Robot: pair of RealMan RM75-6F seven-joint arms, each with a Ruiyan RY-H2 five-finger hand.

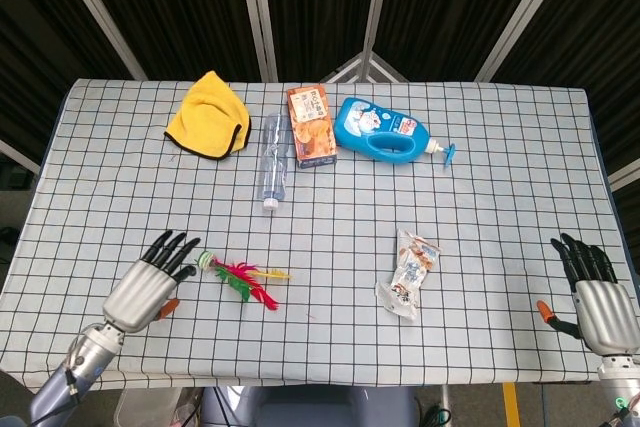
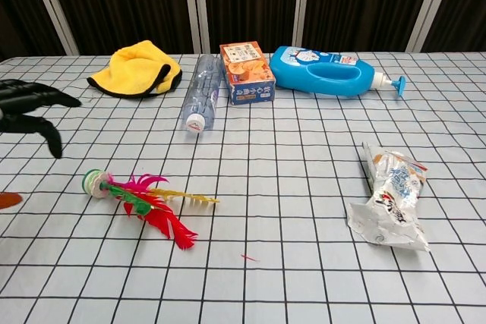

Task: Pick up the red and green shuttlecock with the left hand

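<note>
- Nearest the robot, at the worktop's [image 1: 480, 197] front edge, the left robot hand [image 1: 150, 282] hovers with fingers spread and nothing in it, fingertips just beside the shuttlecock's base; I judge it is lined up to close on that end.
- At the front right corner, the right robot hand [image 1: 590, 292] rests unclenched and empty, well apart from everything, since the task is not its own.
- Just ahead of the left robot hand, the shuttlecock [image 1: 240, 278] lies flat, its round base toward the hand and red and green feathers fanned away; it is not yet lifted.
- Farther right lies a crumpled packet [image 1: 408, 274].
- Along the far side sit a cloth [image 1: 207, 117], bottle [image 1: 271, 161], box [image 1: 311, 125] and blue jug [image 1: 385, 131], all clear of the reach.
</note>
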